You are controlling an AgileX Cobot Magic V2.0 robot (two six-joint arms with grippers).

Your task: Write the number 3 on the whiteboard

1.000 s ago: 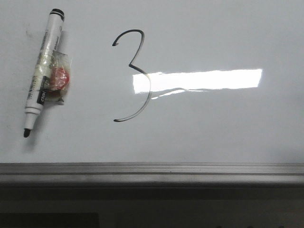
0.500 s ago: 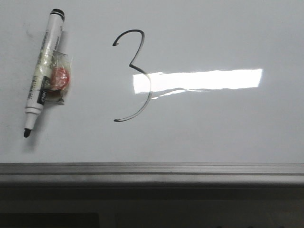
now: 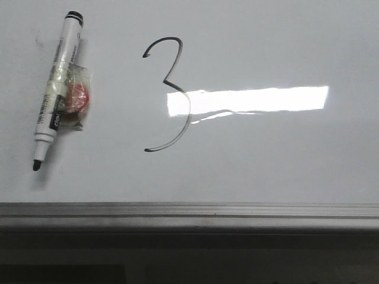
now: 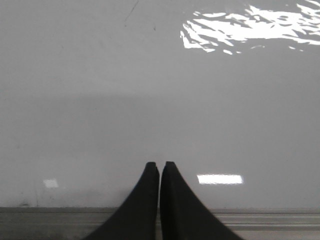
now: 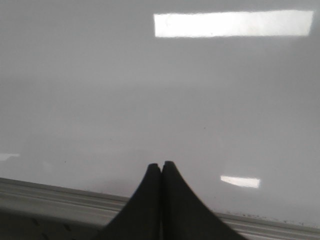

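On the whiteboard point(image 3: 266, 160) the number 3 point(image 3: 169, 94) stands drawn left of centre, with an uncapped marker point(image 3: 55, 89) lying well to its left. The left gripper point(image 4: 160, 166) and right gripper point(image 5: 161, 165) are both closed on nothing, hovering over bare board near its frame

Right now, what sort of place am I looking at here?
Probably a lab or test bench set up for writing practice, though little beyond the board shows. A flat whiteboard with a metal frame edge fills the view, a hand-drawn number 3 is on it, and an uncapped marker lies beside it.
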